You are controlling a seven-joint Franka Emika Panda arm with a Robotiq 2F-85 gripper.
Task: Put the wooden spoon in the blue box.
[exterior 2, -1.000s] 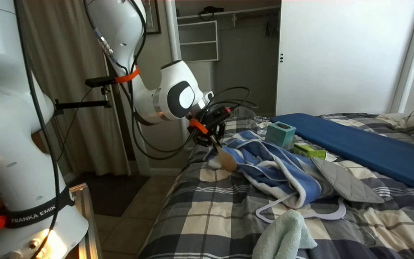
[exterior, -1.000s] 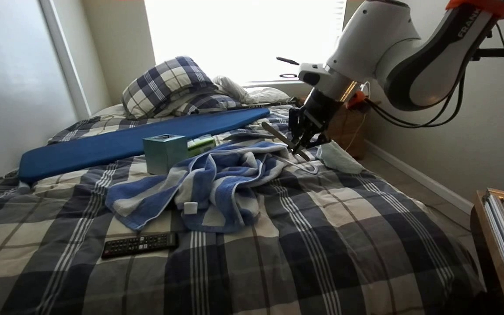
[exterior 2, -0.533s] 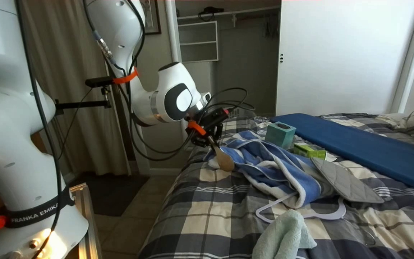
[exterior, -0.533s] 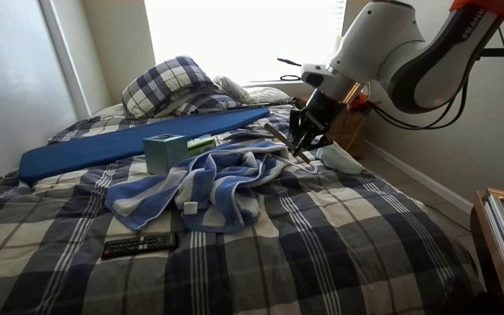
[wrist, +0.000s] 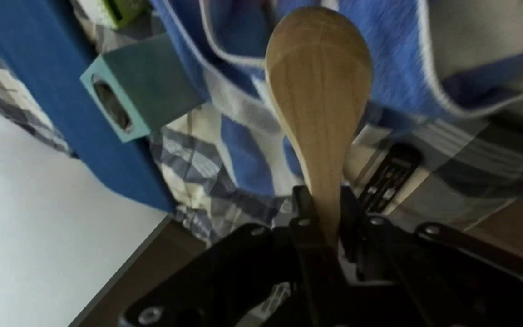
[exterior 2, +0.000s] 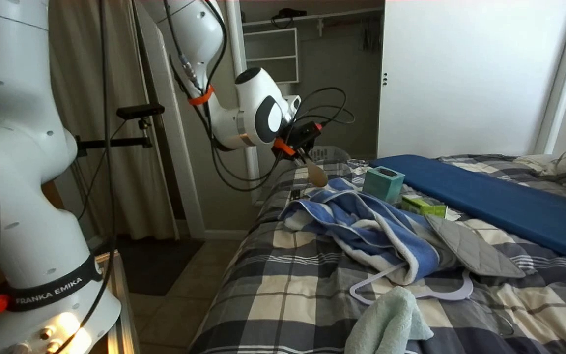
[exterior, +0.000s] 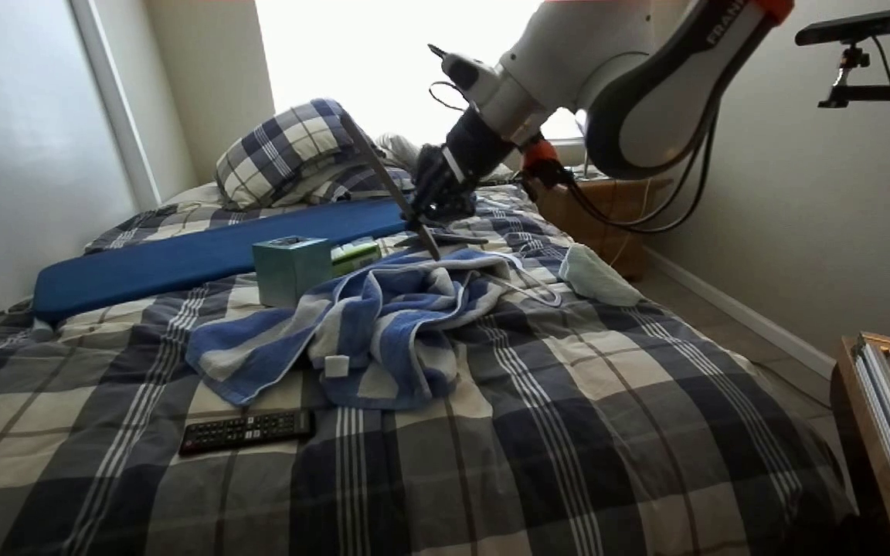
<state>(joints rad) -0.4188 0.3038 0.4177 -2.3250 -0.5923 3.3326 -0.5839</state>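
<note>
My gripper is shut on the wooden spoon and holds it in the air, tilted, above the far part of the towel. It also shows in an exterior view. The spoon's bowl hangs beyond the fingers there. In the wrist view the fingers pinch the spoon's neck and the bowl points up. A long, flat royal-blue thing, board-like with no opening visible, lies across the bed. A blue-green box with a dark oval top opening stands beside it.
A blue-and-white striped towel lies bunched under the gripper. A green box, grey pad, white hanger and pale green cloth lie on the bed. A remote and pillows are also there.
In the last half second the gripper has risen with the spoon and moved toward the blue-green box side. The spoon stands steeper. The things on the bed have not visibly moved.
</note>
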